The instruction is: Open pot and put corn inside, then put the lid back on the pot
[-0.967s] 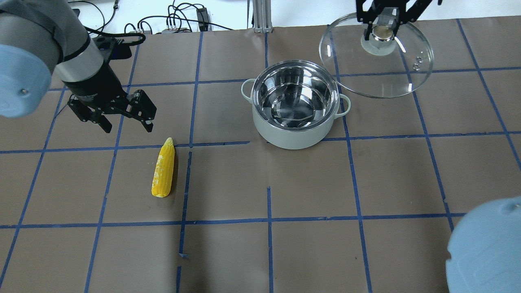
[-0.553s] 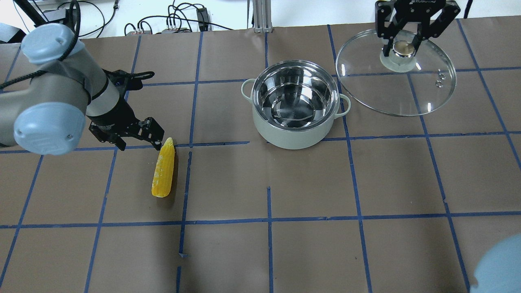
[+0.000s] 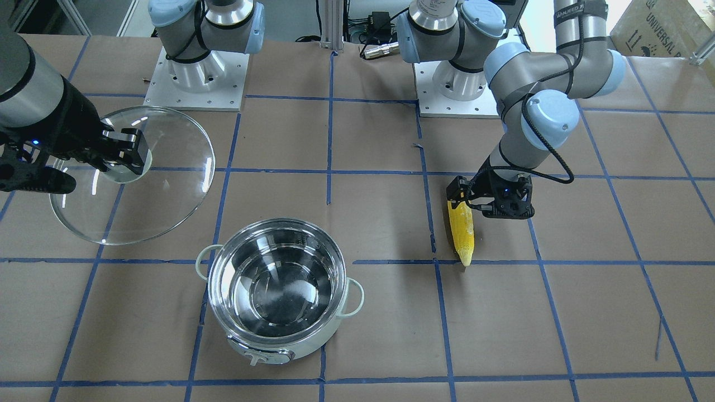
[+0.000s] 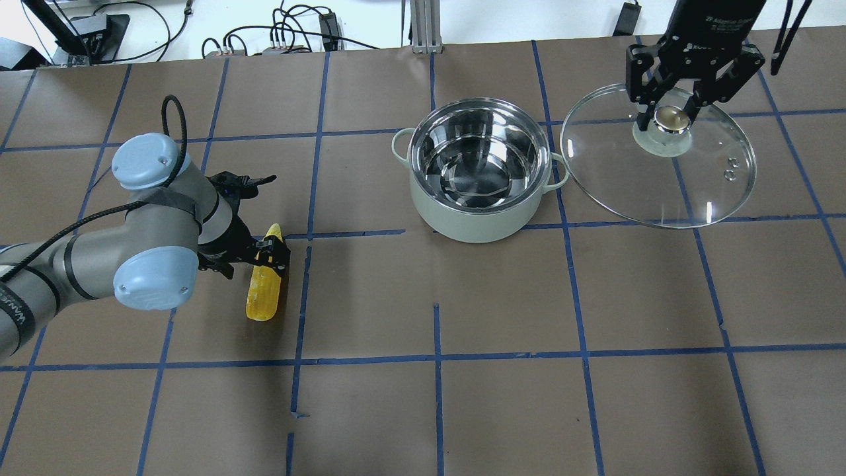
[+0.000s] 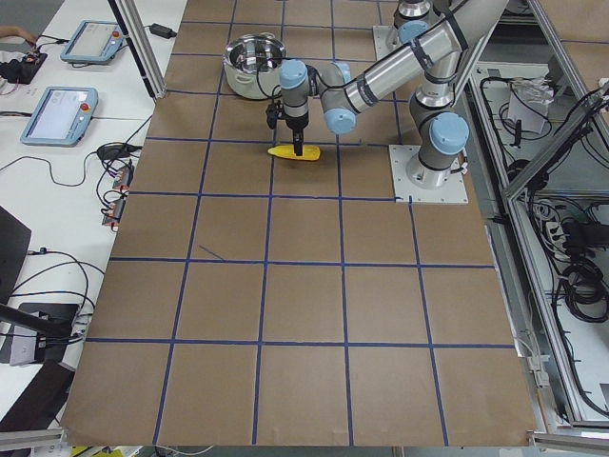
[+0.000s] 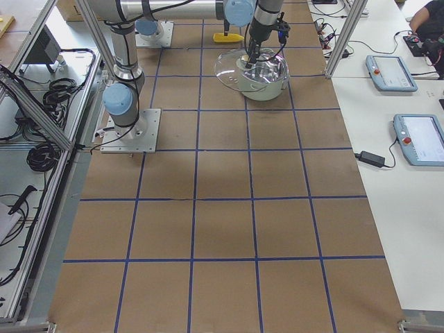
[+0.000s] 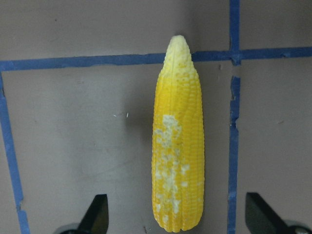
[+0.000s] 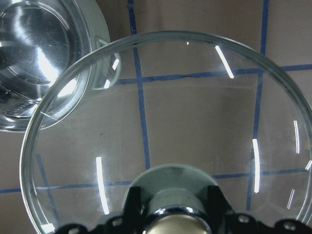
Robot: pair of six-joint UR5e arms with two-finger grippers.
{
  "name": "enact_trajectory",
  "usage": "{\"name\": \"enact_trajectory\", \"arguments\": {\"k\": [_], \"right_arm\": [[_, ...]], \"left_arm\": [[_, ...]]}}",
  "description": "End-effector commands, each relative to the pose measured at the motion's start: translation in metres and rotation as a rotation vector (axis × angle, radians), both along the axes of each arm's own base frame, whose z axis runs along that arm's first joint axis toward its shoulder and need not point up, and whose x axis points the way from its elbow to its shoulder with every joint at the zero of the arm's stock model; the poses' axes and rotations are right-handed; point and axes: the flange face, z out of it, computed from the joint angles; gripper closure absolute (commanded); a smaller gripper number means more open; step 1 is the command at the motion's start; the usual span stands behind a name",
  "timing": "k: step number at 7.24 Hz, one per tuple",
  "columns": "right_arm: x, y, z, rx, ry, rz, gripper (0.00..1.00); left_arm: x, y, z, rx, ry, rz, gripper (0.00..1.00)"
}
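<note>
We read "UNIVERSAL" in dark capitals on the brown cardboard box point(image 3: 665, 27) at a far corner of the tabletop point(image 3: 586, 312); the word after it is cut off. White lettering crosses the black body of the right gripper point(image 4: 669, 119), above its jaws, too blurred to read. The letters on the grey left arm tube point(image 4: 14, 316) are no clearer.

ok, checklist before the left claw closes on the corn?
1. left claw open, above the corn: ok.
2. corn lying flat on the table, nothing against it: ok.
3. pot uncovered and empty: ok.
4. lid gripped by its knob in the right claw, off to the side of the pot's mouth: ok.
5. left claw low enough for a firm grip: not yet.
</note>
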Motion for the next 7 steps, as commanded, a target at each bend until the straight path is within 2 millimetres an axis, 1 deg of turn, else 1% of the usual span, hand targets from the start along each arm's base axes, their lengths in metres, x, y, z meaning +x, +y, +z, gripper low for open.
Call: {"name": "enact_trajectory", "arguments": {"k": [1,2,3,4,5,6,7], "right_arm": [[-0.001,0.004,-0.006,-0.018,-0.002,0.019,0.78],[0.003,0.007,-0.001,-0.030,0.000,0.025,0.78],[0.002,0.012,-0.002,-0.041,0.001,0.024,0.78],[-0.003,0.016,-0.012,-0.054,0.032,0.039,0.78],[-0.002,0.023,-0.014,-0.079,0.036,0.047,0.78],[-0.001,0.022,-0.016,-0.084,0.036,0.049,0.77],[0.002,0.023,-0.016,-0.084,0.035,0.053,0.77]], "left_arm": [[-0.004,-0.003,-0.030,-0.015,-0.002,-0.036,0.01],[-0.003,-0.011,-0.038,-0.052,-0.014,-0.037,0.01],[-0.002,-0.011,-0.042,-0.052,-0.019,-0.040,0.10],[-0.005,-0.009,-0.038,-0.055,-0.018,-0.066,0.39],[-0.006,-0.007,-0.040,-0.045,-0.016,-0.071,0.54],[-0.006,-0.007,-0.039,-0.046,-0.016,-0.072,0.62],[-0.006,-0.007,-0.035,-0.025,-0.013,-0.071,0.78]]}}
